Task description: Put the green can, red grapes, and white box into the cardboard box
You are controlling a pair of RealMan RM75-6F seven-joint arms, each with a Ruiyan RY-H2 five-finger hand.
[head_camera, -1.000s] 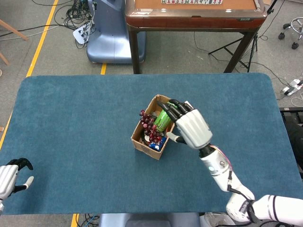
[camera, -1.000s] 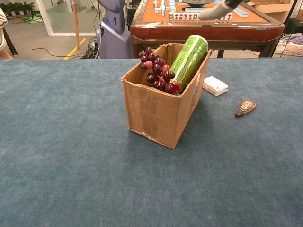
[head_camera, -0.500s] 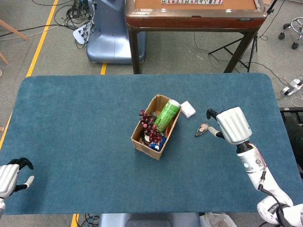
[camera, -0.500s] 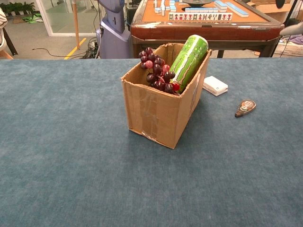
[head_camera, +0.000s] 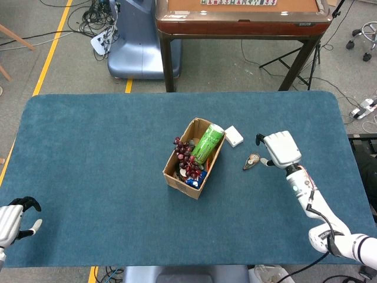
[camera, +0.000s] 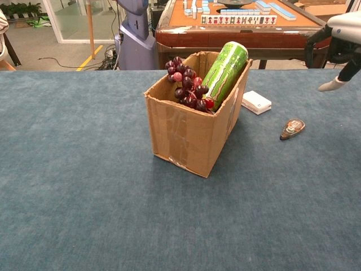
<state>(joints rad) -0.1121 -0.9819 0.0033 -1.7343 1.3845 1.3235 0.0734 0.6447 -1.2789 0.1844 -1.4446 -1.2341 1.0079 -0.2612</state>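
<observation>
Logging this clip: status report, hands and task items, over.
Both robot hands empty: right above table, left at near edge. Green can and red grapes in cardboard box. White box on table beside it, unobstructed.

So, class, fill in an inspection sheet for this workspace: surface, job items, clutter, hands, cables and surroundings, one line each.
Surface: blue table, carpet-like cover.
Job items: can leaning in the box; grapes in it too; white box on the table beside it, not yet packed.
Clutter: small brown object right of the white box; colourful items low in the box, unclear.
Hands: right robot hand above the table near the brown object, holding nothing; left robot hand at the near left edge, holding nothing.
Cables: bundles on the floor behind the table.
Surroundings: wooden game table; grey machine base.
</observation>
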